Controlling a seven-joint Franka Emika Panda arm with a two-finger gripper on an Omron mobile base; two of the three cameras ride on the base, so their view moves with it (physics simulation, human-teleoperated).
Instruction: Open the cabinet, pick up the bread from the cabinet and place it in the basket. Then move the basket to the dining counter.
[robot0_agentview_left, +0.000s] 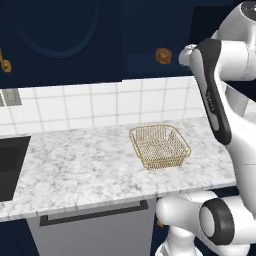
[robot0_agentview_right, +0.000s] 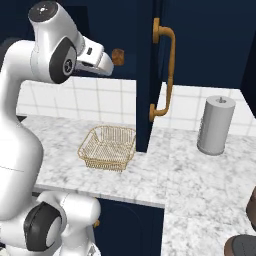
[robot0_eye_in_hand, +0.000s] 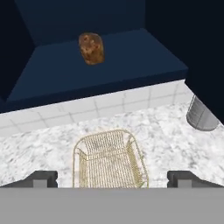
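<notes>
The cabinet (robot0_eye_in_hand: 100, 65) stands open, its door (robot0_agentview_right: 148, 75) swung out edge-on with the long brass handle (robot0_agentview_right: 169, 70) facing right. The bread (robot0_eye_in_hand: 91, 48), a small dark brown lump, sits on the dark shelf inside, also seen as bread (robot0_agentview_left: 163, 56) and bread (robot0_agentview_right: 118, 56). My gripper (robot0_eye_in_hand: 112, 178) is open, its fingertips (robot0_eye_in_hand: 43, 177) wide apart with nothing between them. It hovers just in front of the shelf, a short way from the bread, as the gripper (robot0_agentview_right: 109, 66) shows from the right. The gold wire basket (robot0_agentview_left: 160, 146) sits empty on the marbled worktop below, seen again as basket (robot0_agentview_right: 108, 147) and basket (robot0_eye_in_hand: 111, 159).
A grey cylinder (robot0_agentview_right: 216, 125) stands on the worktop right of the open door. The black sink (robot0_agentview_left: 10, 165) lies at the far left. A closed navy door (robot0_agentview_left: 55, 30) hangs left of the opening. White tiles (robot0_agentview_left: 100, 105) back the worktop.
</notes>
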